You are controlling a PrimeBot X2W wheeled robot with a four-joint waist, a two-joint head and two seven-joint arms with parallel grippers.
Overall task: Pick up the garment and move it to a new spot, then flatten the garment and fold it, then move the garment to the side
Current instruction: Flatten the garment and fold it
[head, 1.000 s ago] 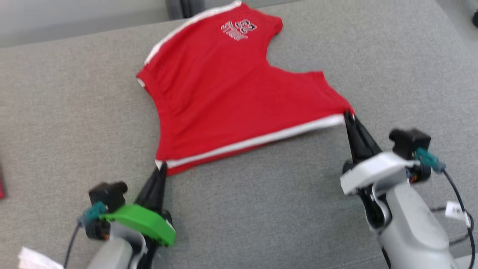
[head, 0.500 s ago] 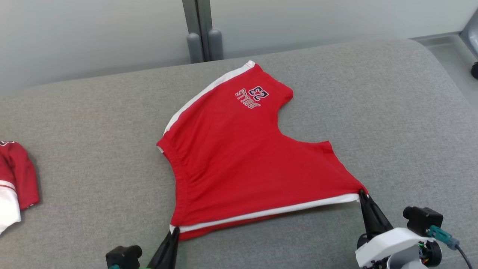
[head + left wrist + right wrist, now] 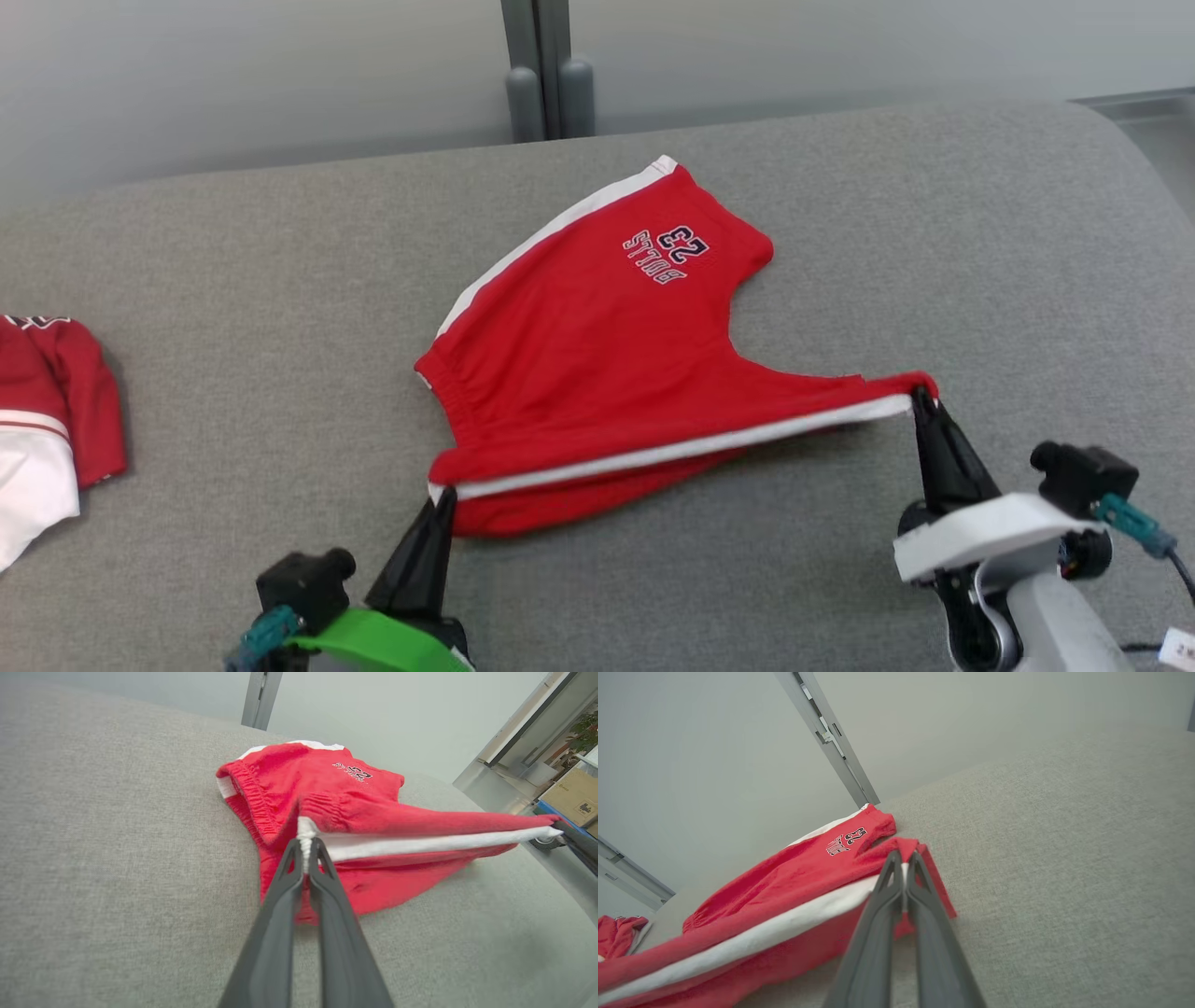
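Garment: a pair of red fabric shorts (image 3: 597,364) with a white side stripe and a "BULLS 23" print is spread on the grey woven surface (image 3: 233,308), near the middle of the head view, with the printed leg pointing towards 12 o'clock.
Near edge: the white-striped side is raised off the surface and pulled taut between the two grippers, and red cloth sags beneath it.
Left gripper: the dark two-fingered left gripper (image 3: 444,499) is placed at 7 o'clock of the shorts, and its jaws are clamped on the white waistband corner.
Right gripper: the dark two-fingered right gripper (image 3: 922,401) is placed at 4 o'clock of the shorts, and its jaws are pinched together on the far end of the stripe.
Other cloth: a red and white garment (image 3: 56,411) is seen at 9 o'clock, well apart from the shorts.
Background: a grey metal post (image 3: 549,70) is seen at 12 o'clock, beyond the surface.
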